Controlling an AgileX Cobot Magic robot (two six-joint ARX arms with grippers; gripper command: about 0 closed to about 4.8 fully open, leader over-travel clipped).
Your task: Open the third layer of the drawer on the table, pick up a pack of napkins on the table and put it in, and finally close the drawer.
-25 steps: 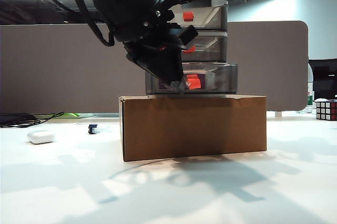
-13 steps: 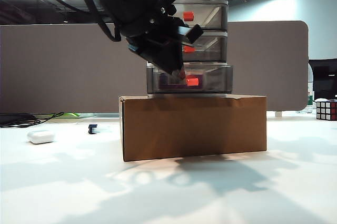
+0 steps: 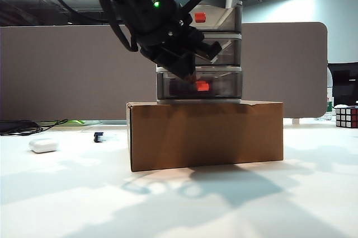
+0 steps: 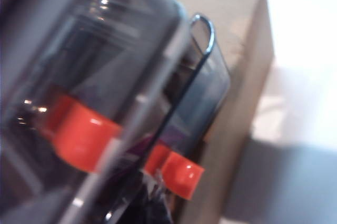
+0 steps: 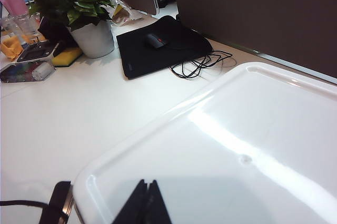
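Note:
The drawer (image 3: pixel 215 42) stands on a brown cardboard box (image 3: pixel 206 134). Its third layer (image 3: pixel 224 84) sits almost flush with the two tiers above, red-orange handle (image 3: pixel 202 86) facing me. Something purple, likely the pack of napkins (image 4: pixel 141 147), shows dimly through the smoky front. My left gripper (image 3: pixel 188 75) is shut, its tip against the third layer's front just left of the handle (image 4: pixel 179 174); in the blurred left wrist view the left gripper (image 4: pixel 155 205) is a dark shape. My right gripper (image 5: pixel 148 192) is shut and rests on the unit's white top (image 5: pixel 237 145).
On the table (image 3: pixel 179 204) lie a small white rounded case (image 3: pixel 43 145) and a small dark object (image 3: pixel 98 136) at the left. A Rubik's cube (image 3: pixel 347 116) sits at the far right. A grey partition (image 3: pixel 67 70) closes the back.
The third layer has slid back into the unit, from sticking out to nearly flush. My left gripper has moved with it, up and towards the drawer front. The right arm has stayed put.

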